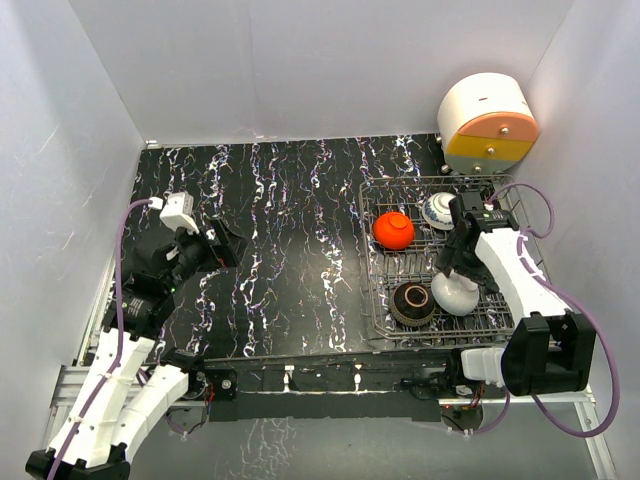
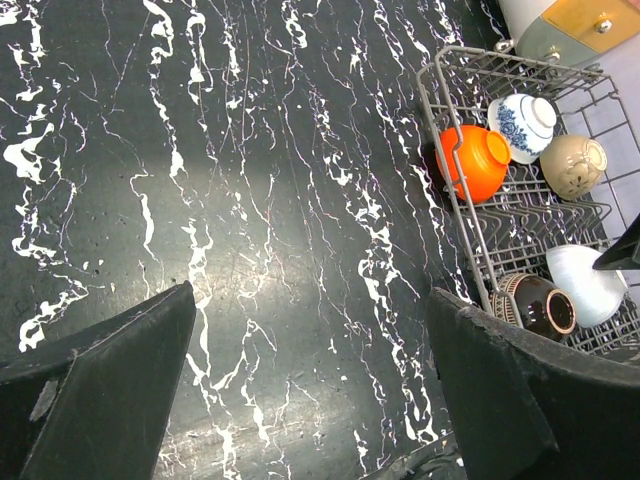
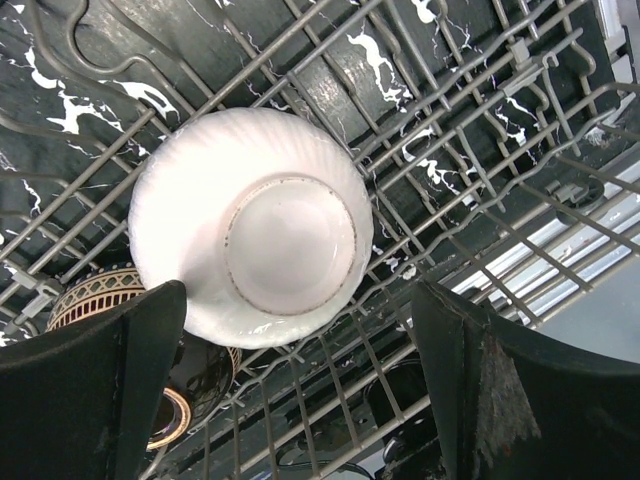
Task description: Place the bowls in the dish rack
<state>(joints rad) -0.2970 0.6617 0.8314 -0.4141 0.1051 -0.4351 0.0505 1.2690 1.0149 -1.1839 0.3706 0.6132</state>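
Note:
The grey wire dish rack (image 1: 367, 262) stands at the right of the table. In it are the red-orange bowl (image 1: 393, 230), the blue-and-white bowl (image 1: 437, 211), the dark brown bowl (image 1: 411, 303) and the white bowl (image 1: 455, 294). The tan bowl (image 2: 573, 165) shows in the left wrist view only; my right arm hides it from above. My right gripper (image 1: 456, 266) is open and empty just above the upside-down white bowl (image 3: 255, 240), which lies apart from its fingers. My left gripper (image 1: 214, 246) is open and empty over bare table at the far left.
The big white-orange-yellow drum container (image 1: 487, 125) stands behind the rack at the back right corner. White walls close in the black marbled table (image 1: 290, 230) on three sides. The rack's wires lie below my right gripper.

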